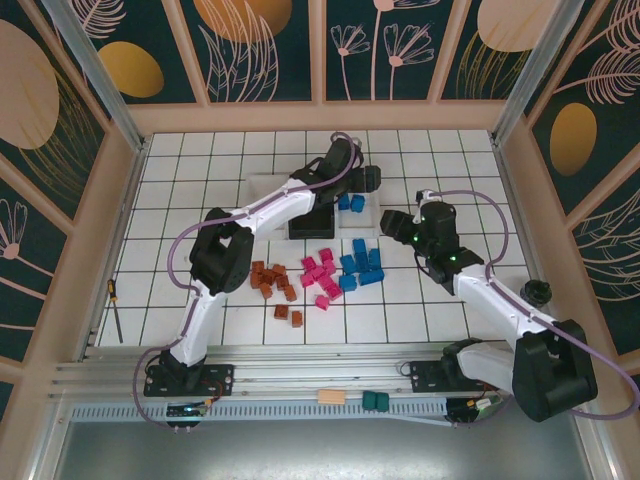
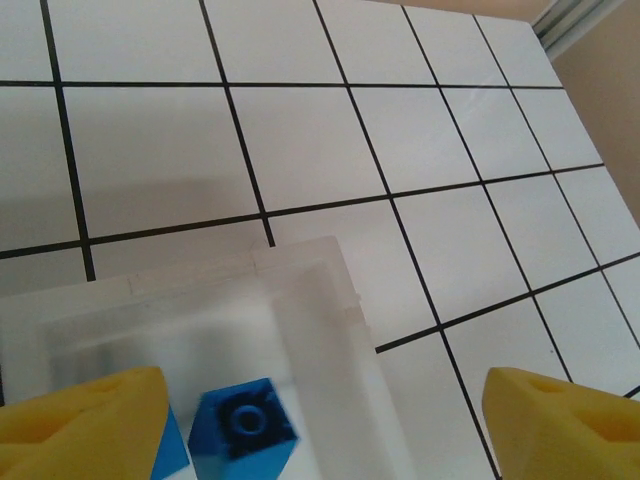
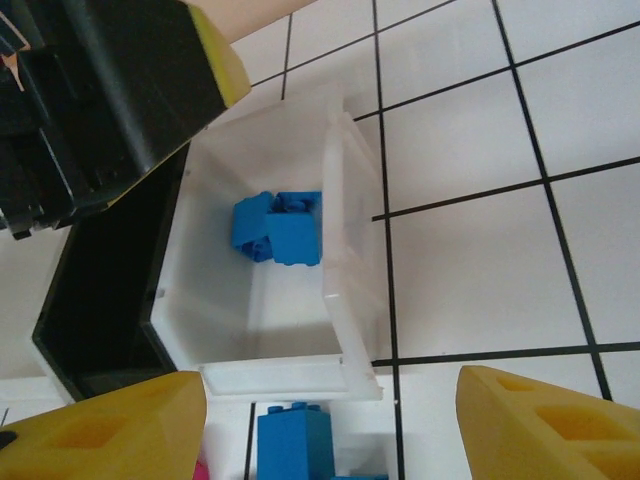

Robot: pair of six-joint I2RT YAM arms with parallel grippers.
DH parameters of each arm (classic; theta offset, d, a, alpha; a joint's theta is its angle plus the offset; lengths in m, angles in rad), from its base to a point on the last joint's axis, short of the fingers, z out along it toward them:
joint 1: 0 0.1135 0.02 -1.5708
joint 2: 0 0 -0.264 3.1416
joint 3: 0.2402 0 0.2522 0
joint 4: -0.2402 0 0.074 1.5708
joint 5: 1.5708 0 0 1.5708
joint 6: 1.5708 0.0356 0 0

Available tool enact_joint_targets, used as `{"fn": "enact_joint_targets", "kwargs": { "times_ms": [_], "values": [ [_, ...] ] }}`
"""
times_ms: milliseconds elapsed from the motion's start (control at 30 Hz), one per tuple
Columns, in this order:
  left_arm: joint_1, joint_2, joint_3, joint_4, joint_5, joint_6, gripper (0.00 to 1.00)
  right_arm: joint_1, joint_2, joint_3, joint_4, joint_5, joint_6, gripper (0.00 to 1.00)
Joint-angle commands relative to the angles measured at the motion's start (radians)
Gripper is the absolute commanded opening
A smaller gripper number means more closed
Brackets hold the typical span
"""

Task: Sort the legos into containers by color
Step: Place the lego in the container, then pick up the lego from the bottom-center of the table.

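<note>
Left gripper (image 2: 320,412) above the white bin (image 2: 330,330), spread wide, holding nothing.
I saw a blue lego (image 2: 245,430) lying in that bin at the lower left of the frame. The right gripper (image 3: 335,420) also stood open and empty. In the top view, brown-orange legos (image 1: 272,278), pink legos (image 1: 320,280) and blue legos (image 1: 360,268) lay in piles at centre, below the containers (image 1: 268,186).

Robot lab test cell: white gridded tabletop (image 1: 400,320) across the centre, aluminium rail (image 1: 320,372) along the bottom with two arm bases (image 1: 187,378) bolted on, leaf-patterned wall panels (image 1: 265,50) boxing in top and sides.
</note>
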Motion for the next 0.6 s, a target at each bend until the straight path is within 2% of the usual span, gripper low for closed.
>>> {"fn": "enact_joint_targets", "kwargs": {
  "times_ms": [0,100,233,367,567],
  "values": [
    [0.007,-0.121,0.001,0.016,-0.004,0.009,0.85,-0.001,-0.02,-0.011,-0.01,-0.086,-0.022,0.68],
    [0.007,-0.231,-0.098,0.058,-0.006,0.0,0.88,0.037,-0.012,-0.005,-0.028,-0.151,-0.04,0.68],
    [0.007,-0.437,-0.334,0.163,-0.032,-0.014,0.98,0.162,0.012,-0.005,-0.059,-0.147,-0.061,0.69],
    [0.007,-0.653,-0.556,0.209,-0.08,-0.013,0.98,0.276,0.034,-0.01,-0.065,-0.153,-0.065,0.69],
    [0.006,-0.933,-0.862,0.19,-0.19,-0.035,0.98,0.463,0.119,0.043,-0.134,-0.114,-0.104,0.66]
  ]
}}
